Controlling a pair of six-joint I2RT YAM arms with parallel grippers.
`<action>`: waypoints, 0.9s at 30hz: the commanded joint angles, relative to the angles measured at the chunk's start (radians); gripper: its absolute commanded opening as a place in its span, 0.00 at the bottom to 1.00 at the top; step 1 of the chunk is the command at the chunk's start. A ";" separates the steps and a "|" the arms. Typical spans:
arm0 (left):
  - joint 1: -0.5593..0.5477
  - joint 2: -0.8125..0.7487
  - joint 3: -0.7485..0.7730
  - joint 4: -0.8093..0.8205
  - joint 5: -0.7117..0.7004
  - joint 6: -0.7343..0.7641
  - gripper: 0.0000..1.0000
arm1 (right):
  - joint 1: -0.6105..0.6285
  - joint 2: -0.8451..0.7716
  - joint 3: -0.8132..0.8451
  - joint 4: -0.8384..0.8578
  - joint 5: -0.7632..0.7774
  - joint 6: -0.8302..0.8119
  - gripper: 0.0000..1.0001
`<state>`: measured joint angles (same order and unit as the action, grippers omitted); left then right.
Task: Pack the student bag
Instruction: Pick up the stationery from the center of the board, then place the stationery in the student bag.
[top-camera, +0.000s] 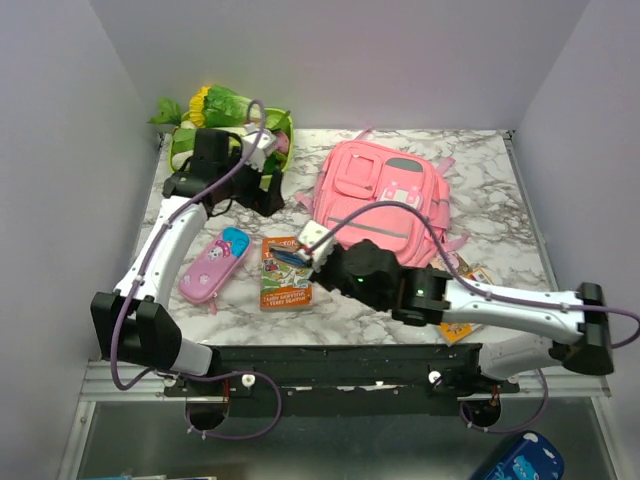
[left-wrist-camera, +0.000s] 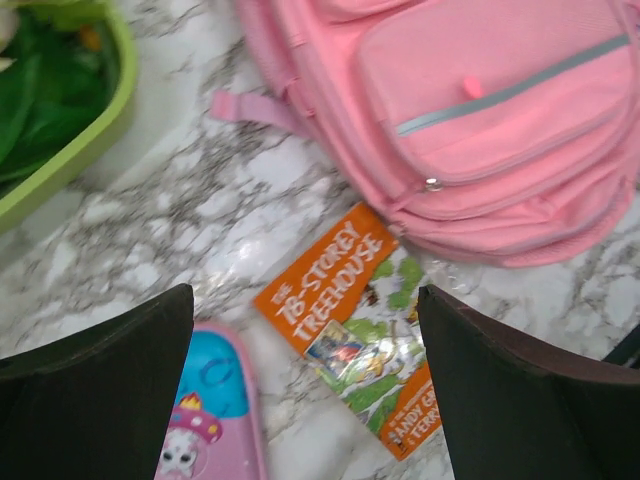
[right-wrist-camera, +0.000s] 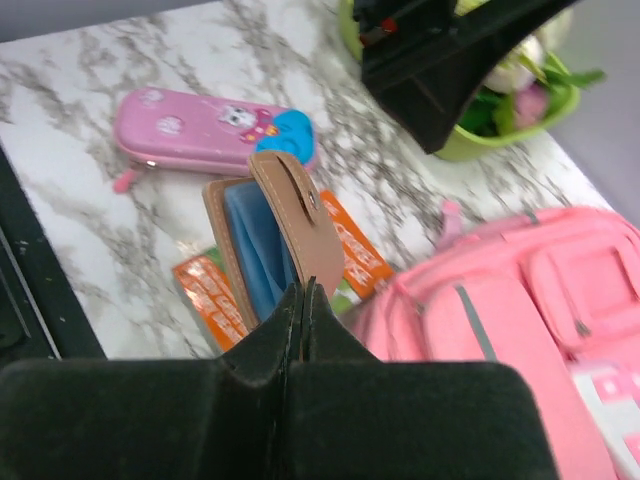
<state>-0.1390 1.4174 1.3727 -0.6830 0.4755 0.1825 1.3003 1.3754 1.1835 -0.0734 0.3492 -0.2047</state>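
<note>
Bag (top-camera: 360, 175) flat, long axis near–far — left gripper (left-wrist-camera: 305, 300) wide — right gripper (right-wrist-camera: 300, 290) clamping wallet (right-wrist-camera: 300, 225)

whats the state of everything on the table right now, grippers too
large pink fabric backpack: lying flat, visible front pocket zipped
tan leather wallet with blue lining: off the table, gaping, pinched by right gripper
orange paperback book: closed, cover up
pink-and-blue pencil case: zipped shut, lying flat
left gripper: open, empty
</note>
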 joint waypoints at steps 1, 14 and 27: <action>-0.169 0.061 0.051 0.072 0.084 0.037 0.97 | -0.016 -0.250 -0.160 -0.072 0.235 0.083 0.01; -0.496 0.301 0.033 0.163 0.106 0.409 0.99 | -0.021 -0.811 -0.272 -0.429 0.603 0.366 0.01; -0.603 0.443 0.066 0.358 -0.139 0.555 0.99 | -0.019 -0.828 -0.222 -0.511 0.679 0.386 0.01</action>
<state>-0.7288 1.8469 1.4448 -0.4808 0.4526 0.6727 1.2808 0.5518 0.9253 -0.5545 0.9791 0.1574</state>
